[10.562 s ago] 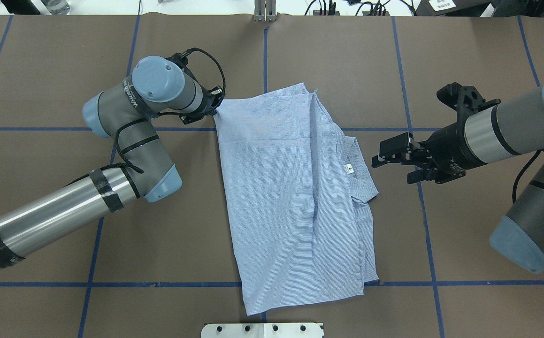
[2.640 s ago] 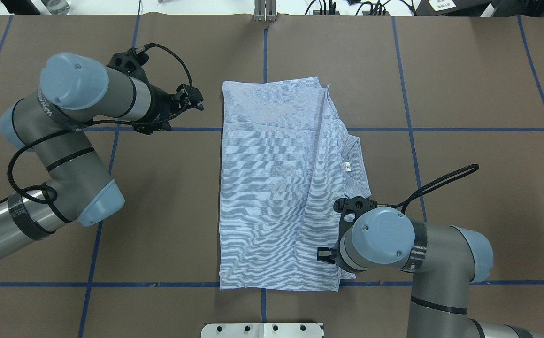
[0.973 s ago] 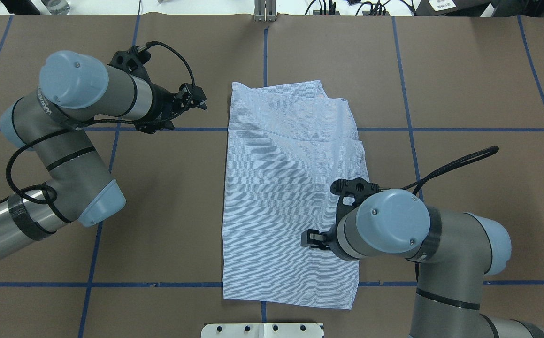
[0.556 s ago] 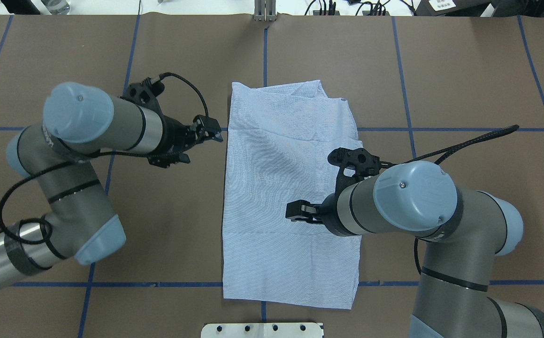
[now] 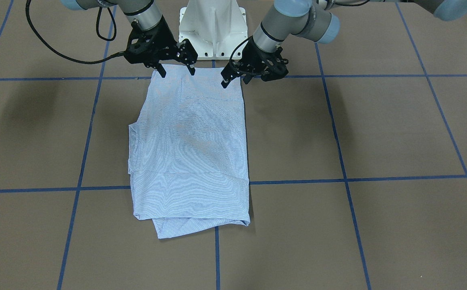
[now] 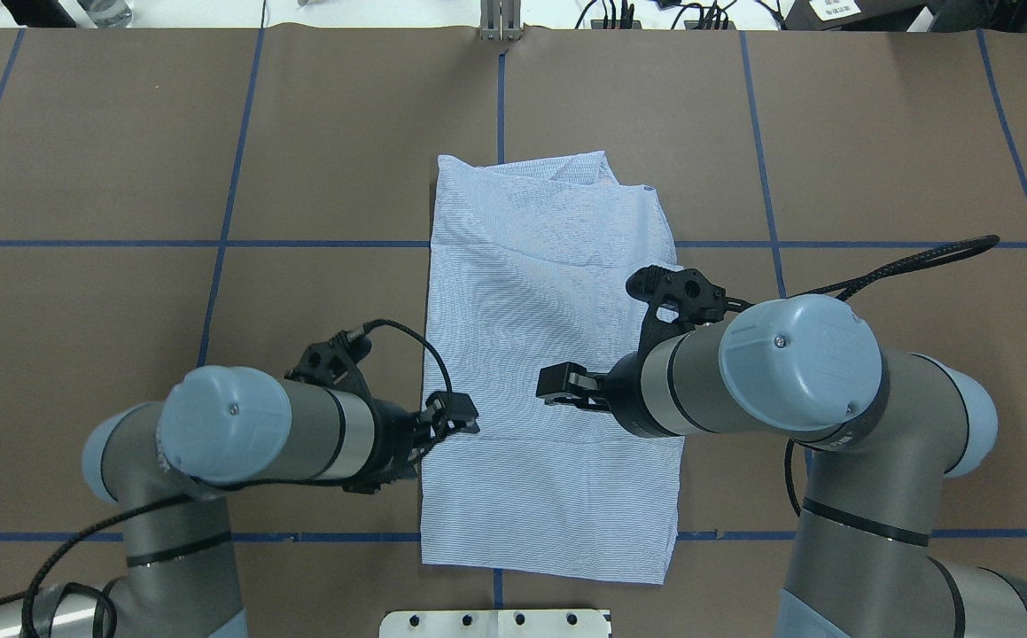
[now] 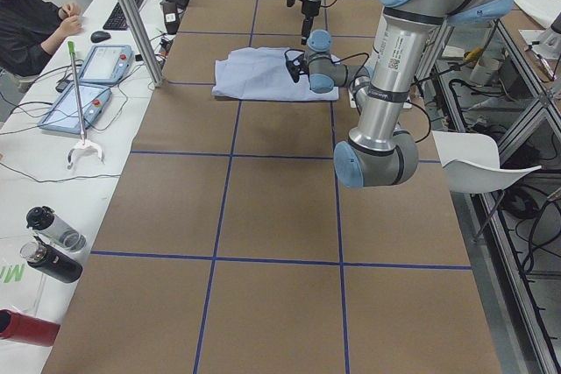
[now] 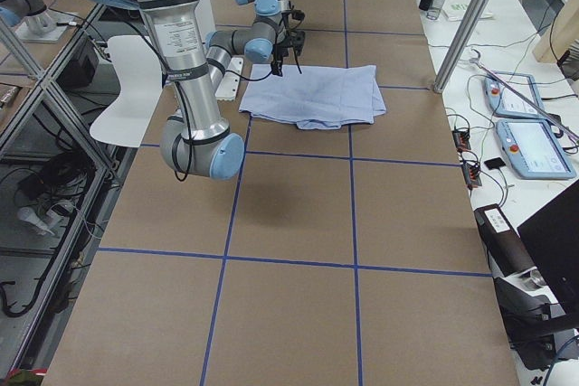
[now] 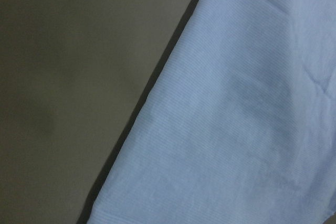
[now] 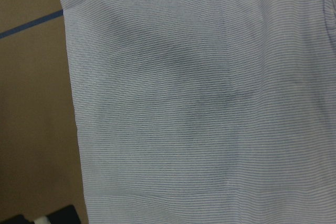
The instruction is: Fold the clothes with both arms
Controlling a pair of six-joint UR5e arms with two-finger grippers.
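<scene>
Shirt [image 5: 189,153] flat, left pincer [image 5: 234,81], right pincer [image 5: 177,73] — spread

A robotics lab, plainly: two robot arms [image 6: 788,363] stand over a table [image 6: 876,133] papered brown and gridded with blue tape [image 6: 123,244], teach pendants [image 8: 536,147] (cabled) lie on the side bench [image 7: 39,142], and a person [image 7: 26,19] sits at a keyboard [image 7: 123,8].

Brown paper-covered table [image 6: 876,133], gridded with blue tape lines [image 6: 79,243]. White pedestal base [image 5: 213,24] at its robot-side edge. White side bench [image 7: 35,172] carries light-blue-framed teach pendants [image 7: 105,64], a black keyboard [image 7: 125,8] and a red bottle [image 7: 24,328]. Person in black [image 7: 26,24] seated there. White chair [image 7: 482,164] on the opposite side.
</scene>
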